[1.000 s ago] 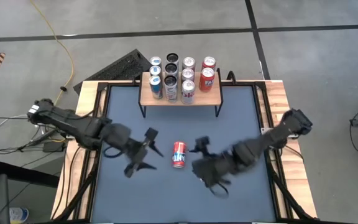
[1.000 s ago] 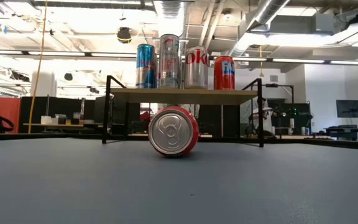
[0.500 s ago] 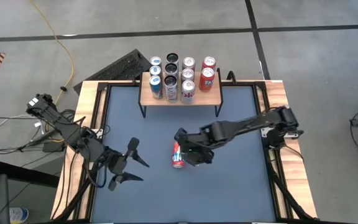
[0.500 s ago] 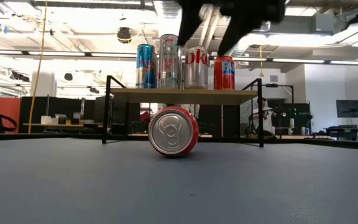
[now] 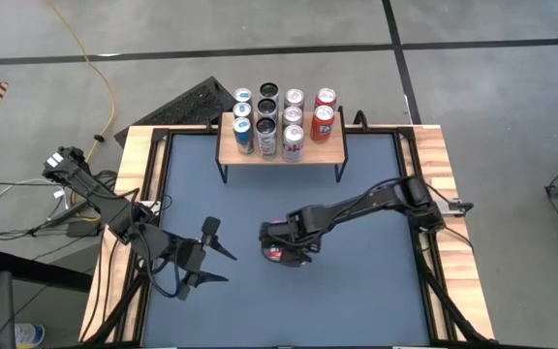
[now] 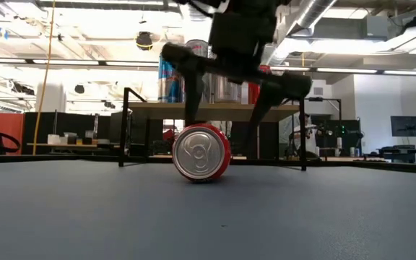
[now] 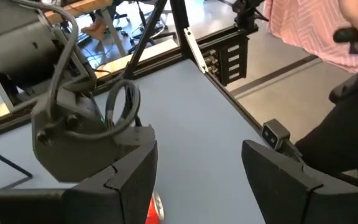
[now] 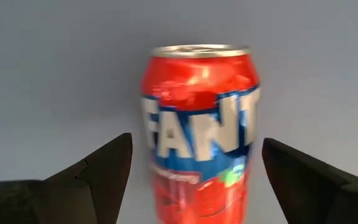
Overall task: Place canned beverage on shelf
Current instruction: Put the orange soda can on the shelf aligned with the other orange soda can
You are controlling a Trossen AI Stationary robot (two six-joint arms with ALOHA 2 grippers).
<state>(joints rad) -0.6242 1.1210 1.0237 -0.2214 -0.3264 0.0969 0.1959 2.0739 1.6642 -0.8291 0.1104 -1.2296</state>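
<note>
A red Fanta can (image 8: pixel 197 130) lies on its side in the middle of the blue-grey table, its top end (image 6: pixel 201 152) facing the near edge. My right gripper (image 8: pixel 196 143) hangs over it, pointing steeply down and open; one finger stands on each side of the can (image 5: pixel 275 254) with a gap showing. My left gripper (image 5: pixel 229 268) waits open to the can's left. The shelf (image 5: pixel 281 147) stands at the far edge on thin black legs (image 6: pixel 125 126), with several upright cans on its wooden top (image 6: pixel 211 107).
Wooden borders (image 5: pixel 132 165) frame the table. A dark keyboard-like object (image 5: pixel 187 102) and a yellow cable (image 5: pixel 95 68) lie on the floor beyond the far left corner. A person in black trousers sits past the table's edge.
My right gripper has swung from the can's right toward the table's left and come down over the can, rolling its wrist, so its open fingers now straddle it. My left gripper has drawn back toward the near left. The can has kept still.
</note>
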